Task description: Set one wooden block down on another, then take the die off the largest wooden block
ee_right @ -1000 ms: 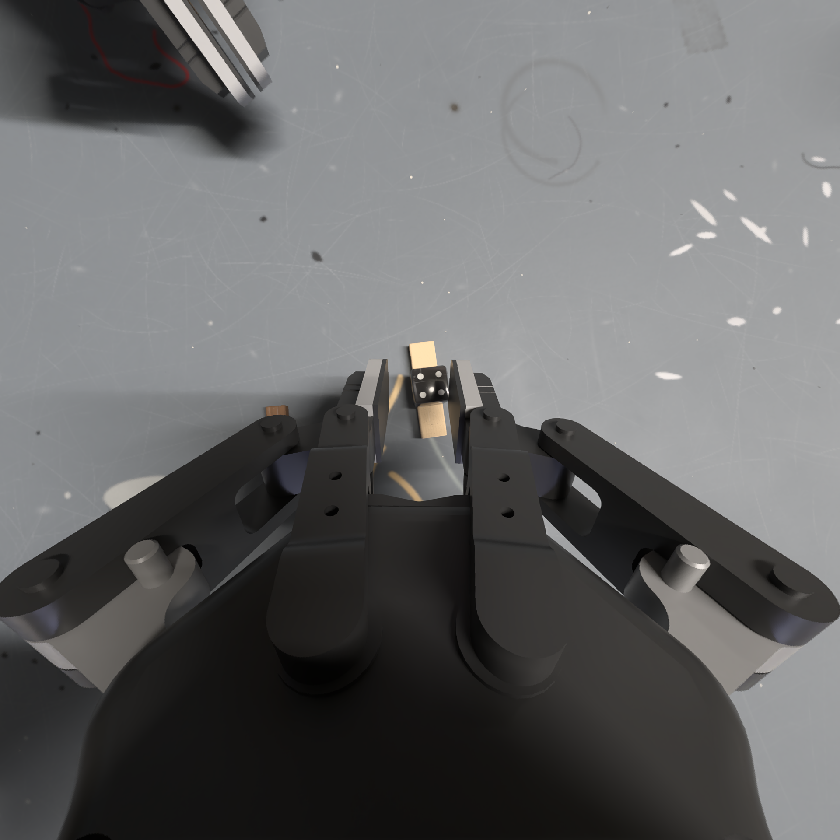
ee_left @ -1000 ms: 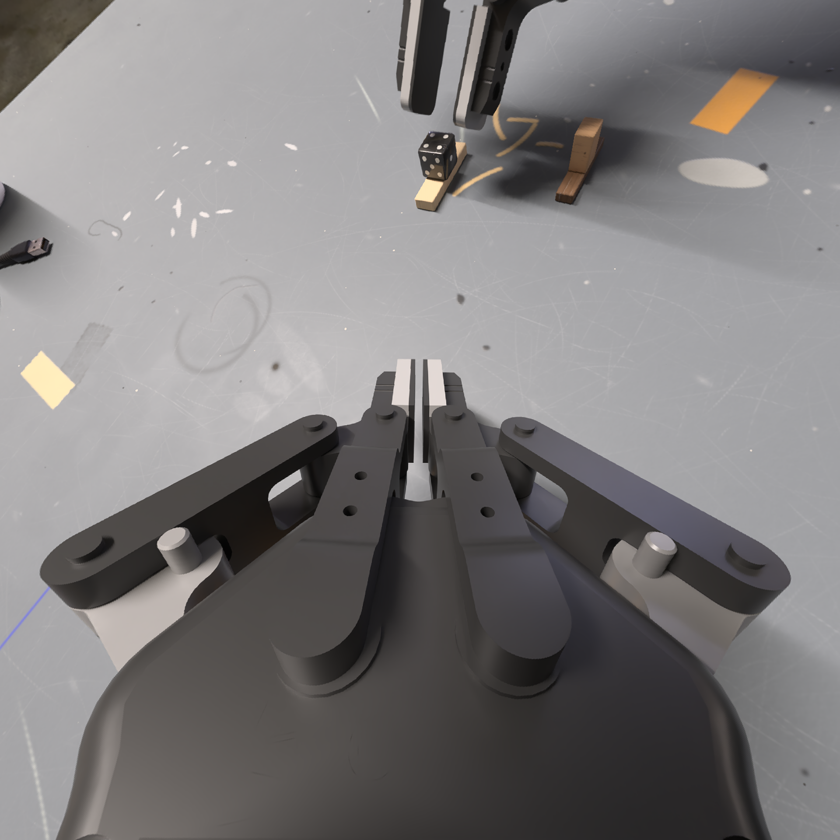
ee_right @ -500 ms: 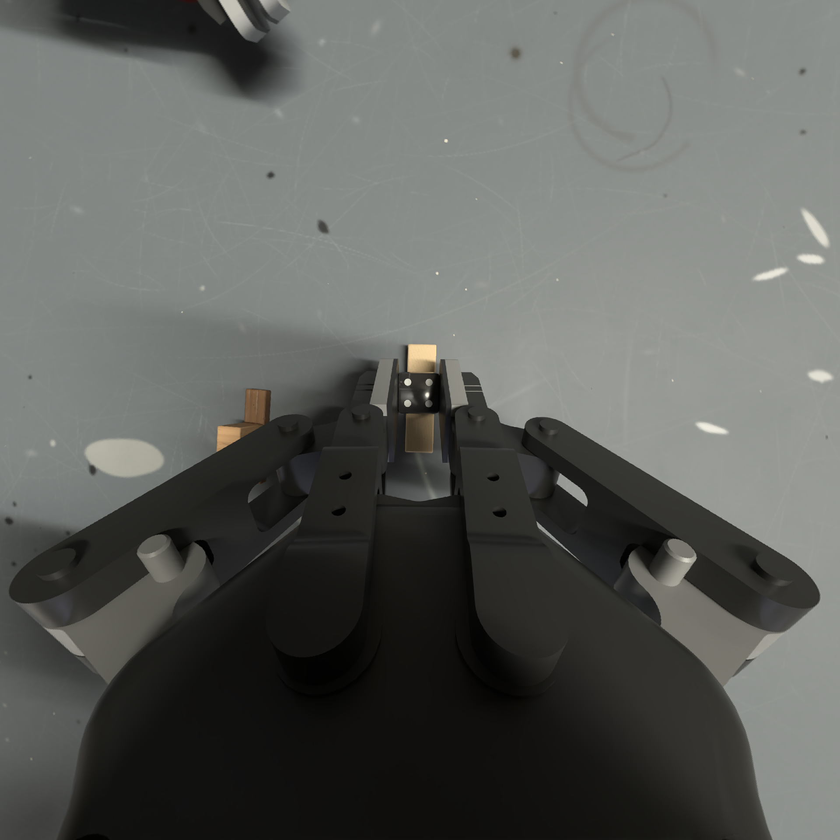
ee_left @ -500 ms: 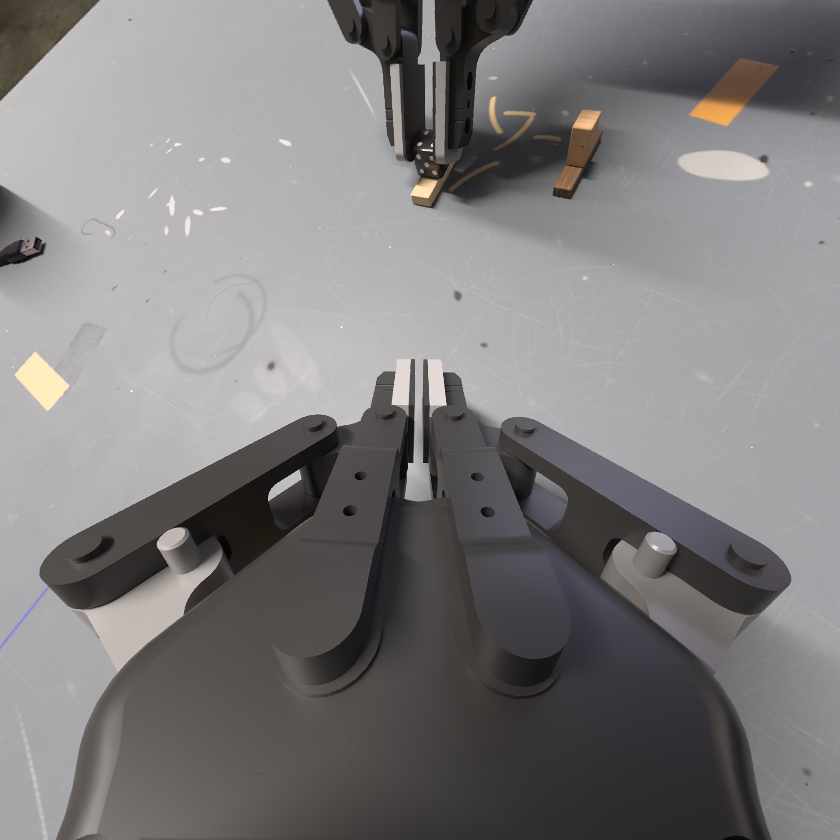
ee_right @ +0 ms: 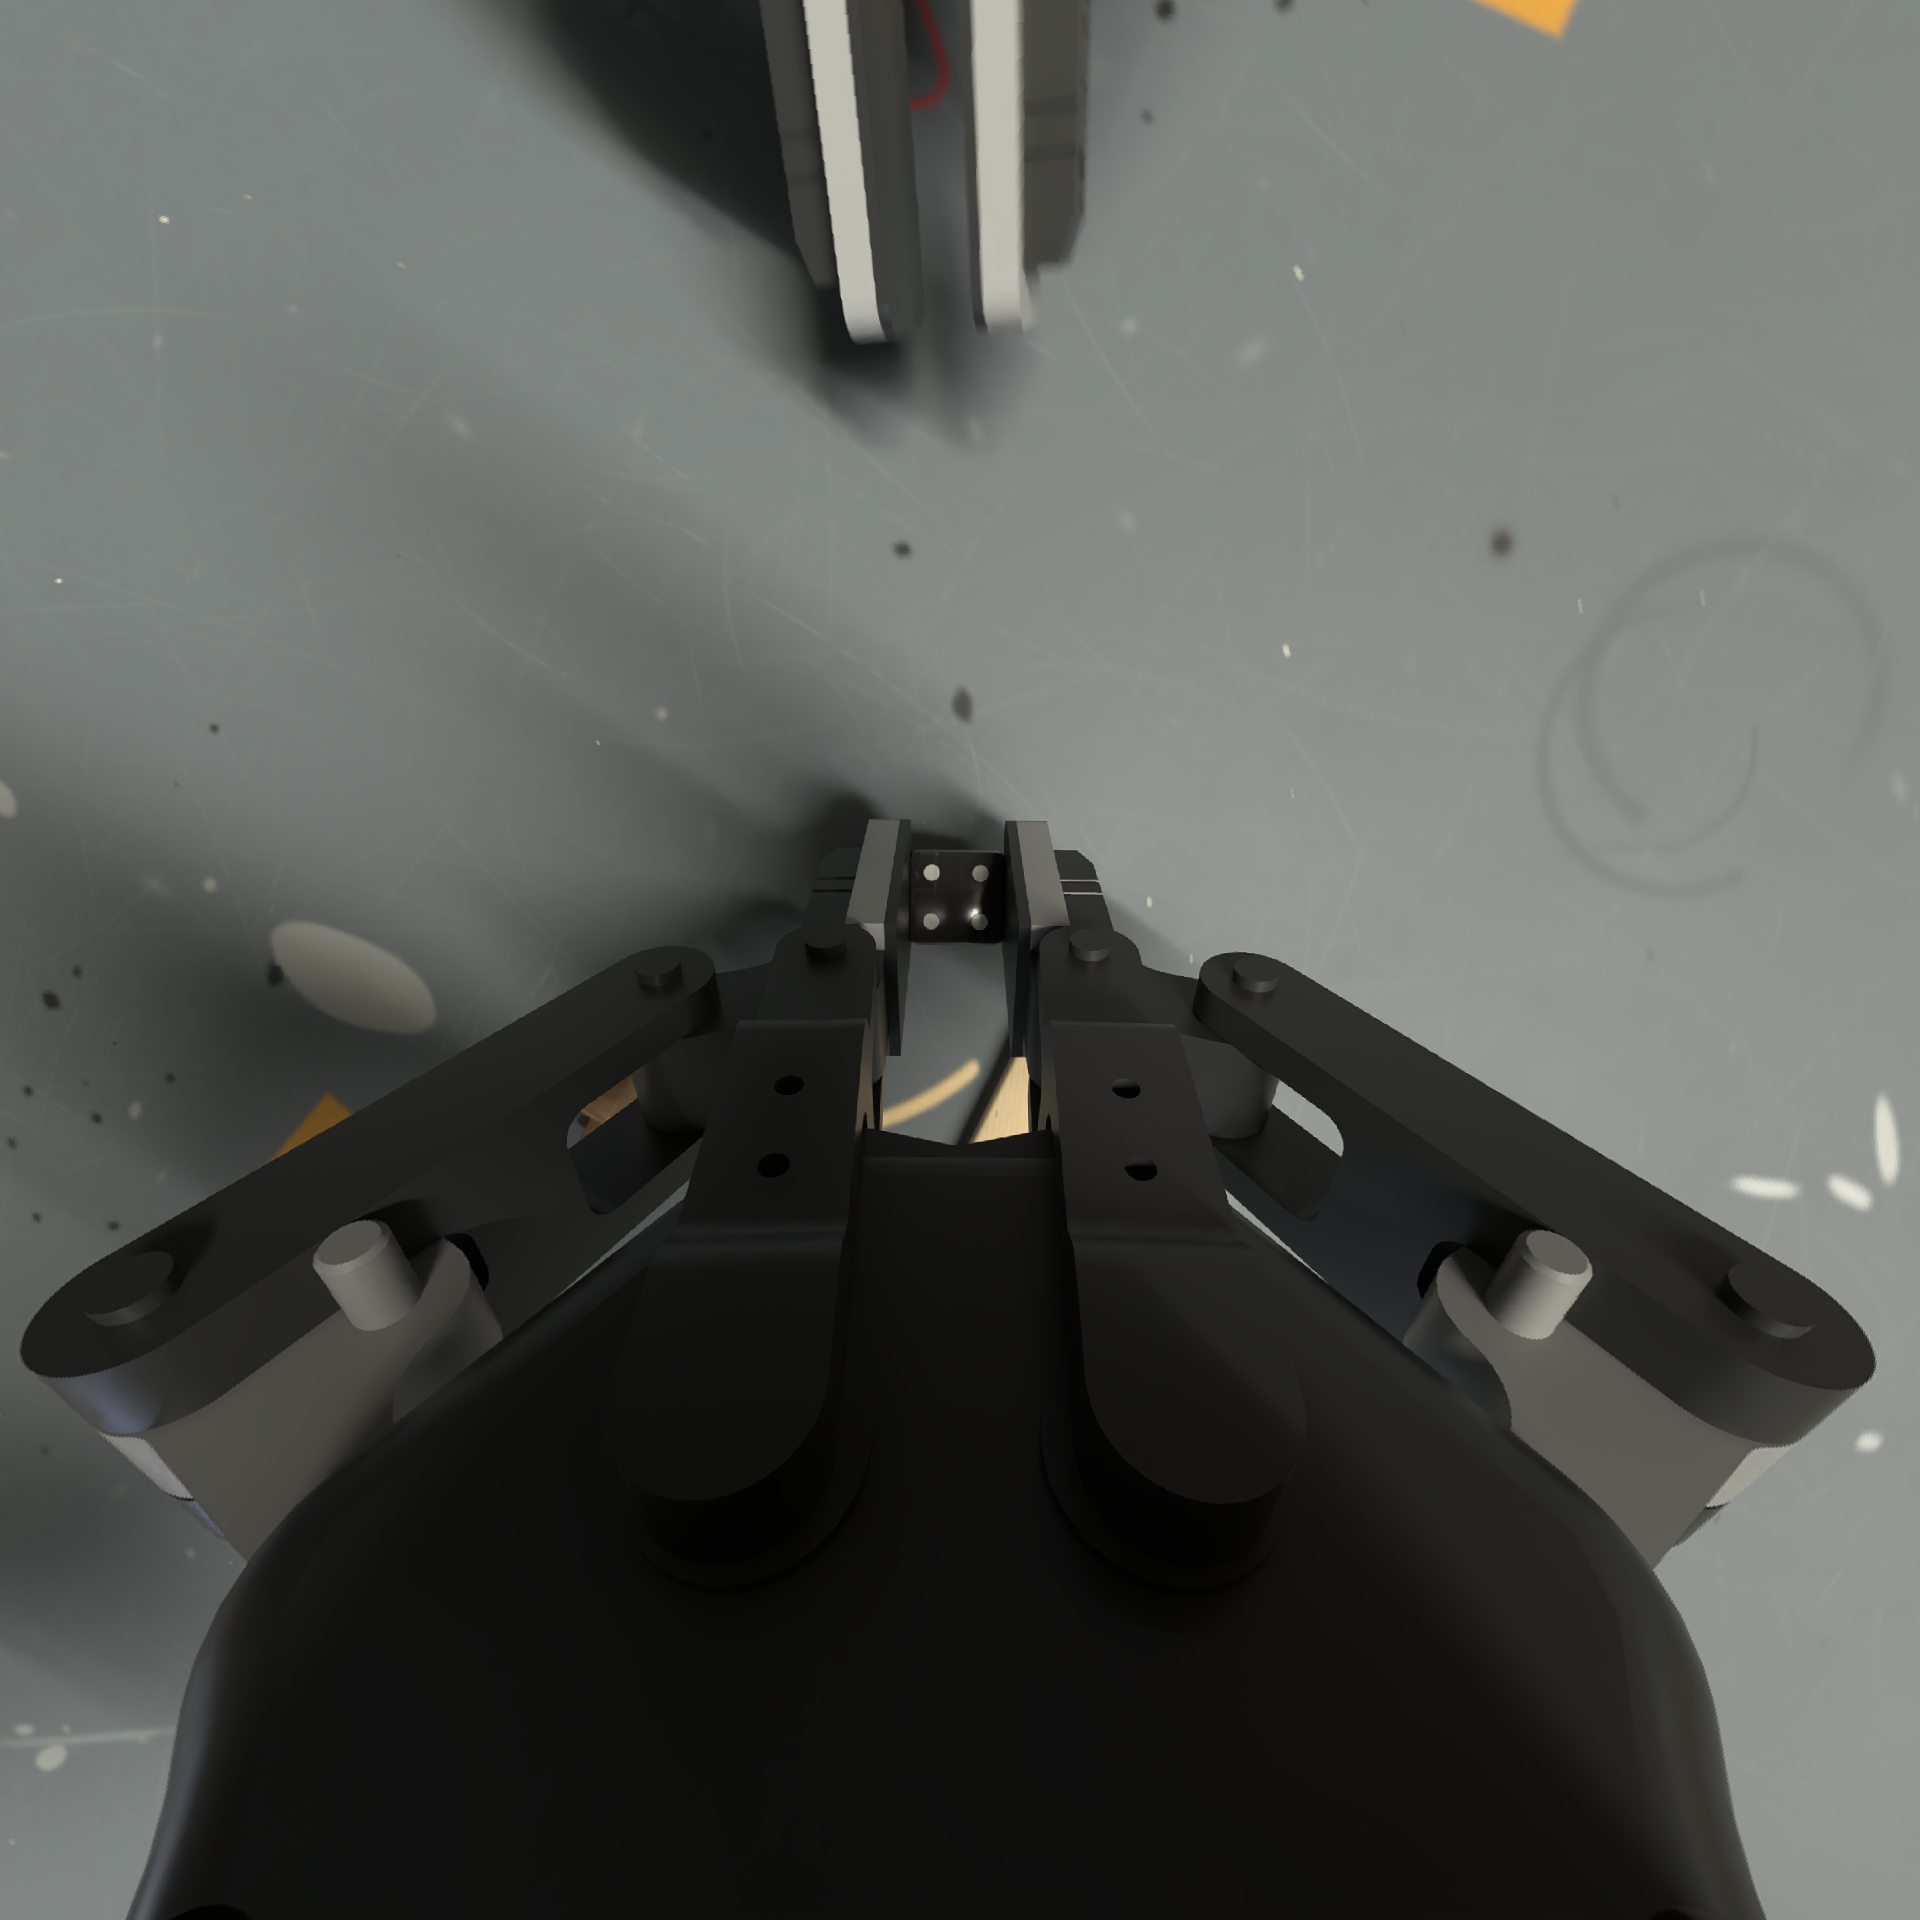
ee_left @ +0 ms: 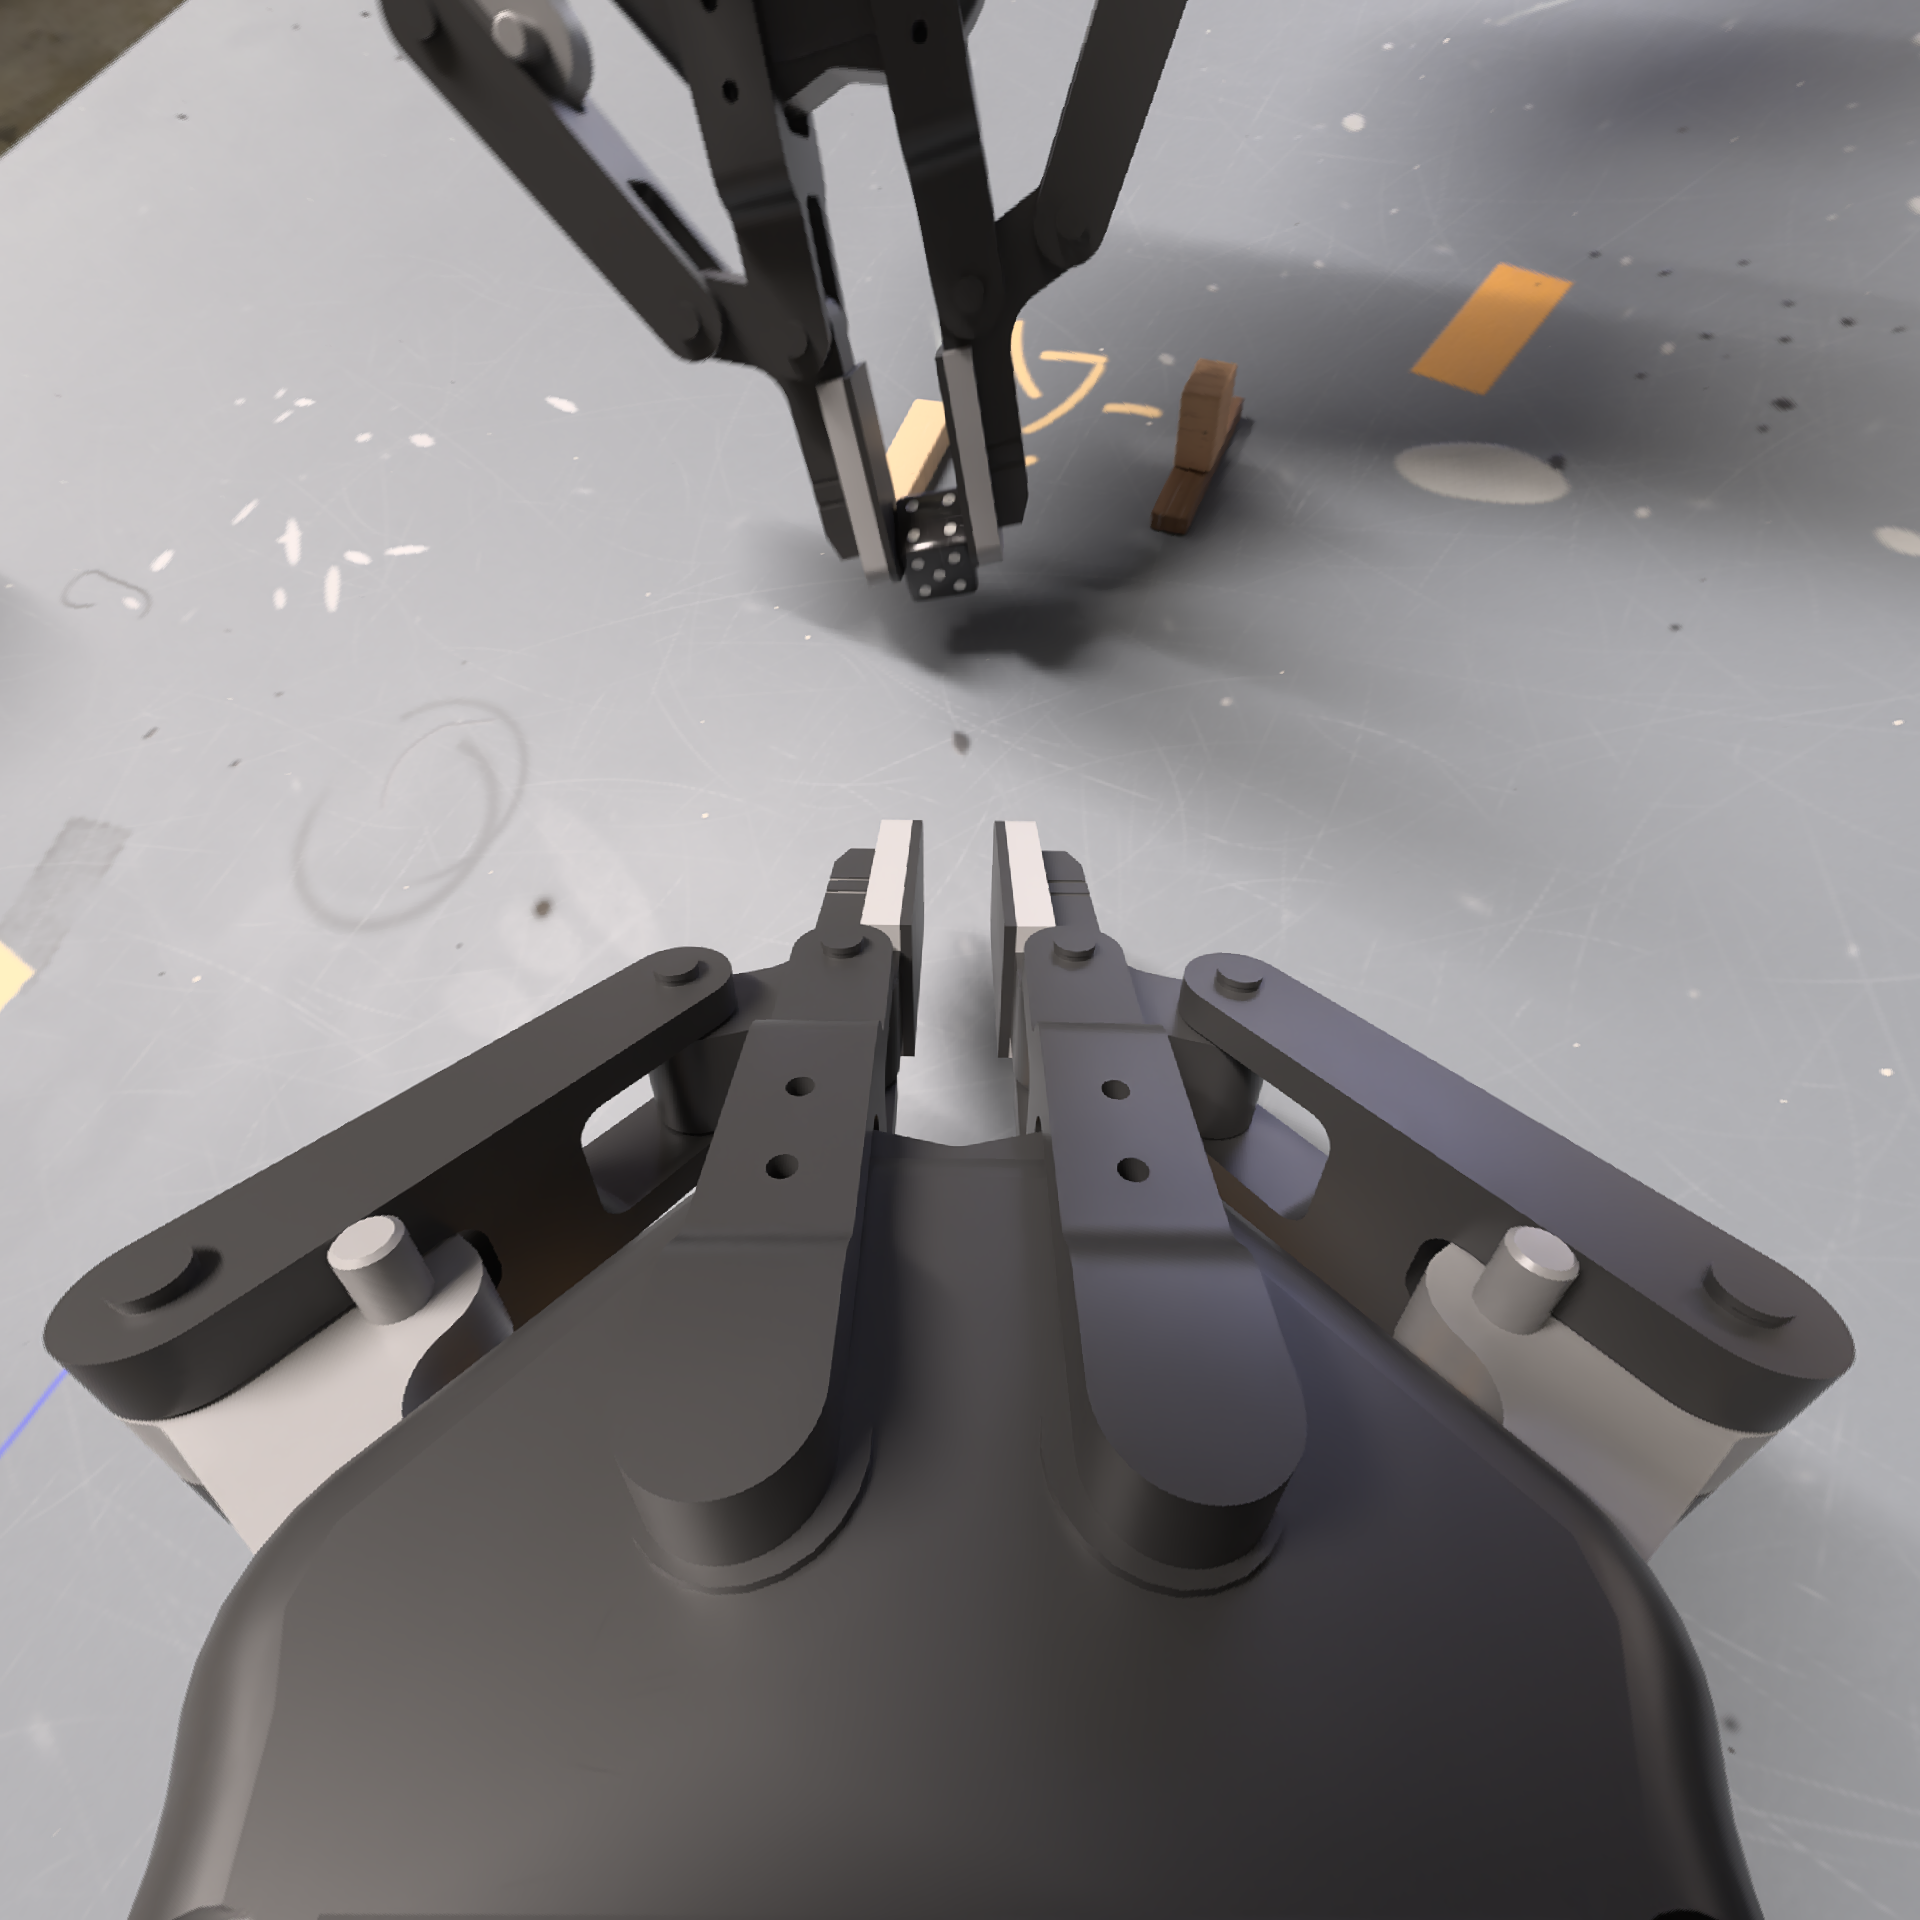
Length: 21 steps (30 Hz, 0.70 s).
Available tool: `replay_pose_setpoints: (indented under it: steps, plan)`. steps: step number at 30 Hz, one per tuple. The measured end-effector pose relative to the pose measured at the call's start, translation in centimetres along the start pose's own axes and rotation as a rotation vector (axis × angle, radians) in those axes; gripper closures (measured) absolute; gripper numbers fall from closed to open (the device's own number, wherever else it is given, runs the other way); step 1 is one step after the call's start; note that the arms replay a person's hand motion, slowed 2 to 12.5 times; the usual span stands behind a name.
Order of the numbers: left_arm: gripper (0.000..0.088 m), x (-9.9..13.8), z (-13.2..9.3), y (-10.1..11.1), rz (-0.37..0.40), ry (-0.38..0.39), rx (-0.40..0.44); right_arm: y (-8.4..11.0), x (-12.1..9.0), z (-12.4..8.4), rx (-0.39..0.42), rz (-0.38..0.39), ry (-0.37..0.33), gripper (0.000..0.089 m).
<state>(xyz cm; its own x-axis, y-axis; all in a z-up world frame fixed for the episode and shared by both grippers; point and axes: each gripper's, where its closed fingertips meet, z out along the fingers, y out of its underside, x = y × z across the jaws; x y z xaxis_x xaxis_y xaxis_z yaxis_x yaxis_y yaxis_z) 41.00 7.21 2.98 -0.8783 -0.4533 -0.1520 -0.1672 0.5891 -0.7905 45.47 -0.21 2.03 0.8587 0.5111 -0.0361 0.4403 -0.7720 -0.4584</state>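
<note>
Left wrist view: the left gripper [ee_left: 956, 883] stands slightly parted, empty, above the grey table [ee_left: 1455, 831]. Farther off, the right gripper [ee_left: 935, 540] pinches one black die [ee_left: 938, 561], lifted clear of the pale wooden block [ee_left: 916, 449] lying behind it. Two more blocks sit right, a light one [ee_left: 1205, 416] propped on a dark one [ee_left: 1184, 499].

Right wrist view: the die [ee_right: 956, 898] sits clamped between the pads [ee_right: 878, 883]; pale wood peeks underneath

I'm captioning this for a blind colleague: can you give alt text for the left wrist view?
The right gripper holds a black die above the grey table, clear of the pale wooden block behind it. To the right, a small block leans on a darker one. The left gripper is open and empty.
</note>
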Motion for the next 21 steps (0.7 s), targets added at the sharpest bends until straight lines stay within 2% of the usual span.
replay_pose_setpoints:
  steps: [10,15,21]
  plan:
    - [0.0710,1.1,0.2,-0.5,-0.029,0.079,-0.024,-3.5,-0.9,1.6,-0.054,-0.213,-0.085,0.0735]
    - [0.0697,1.3,0.0,-0.5,-0.029,0.097,-0.045,-4.5,-1.3,2.5,-0.063,-0.272,-0.120,0.0735]
    - [0.0694,1.8,-0.4,-0.2,0.000,0.119,-0.077,-4.9,-1.5,3.3,-0.060,-0.304,-0.152,0.0735]
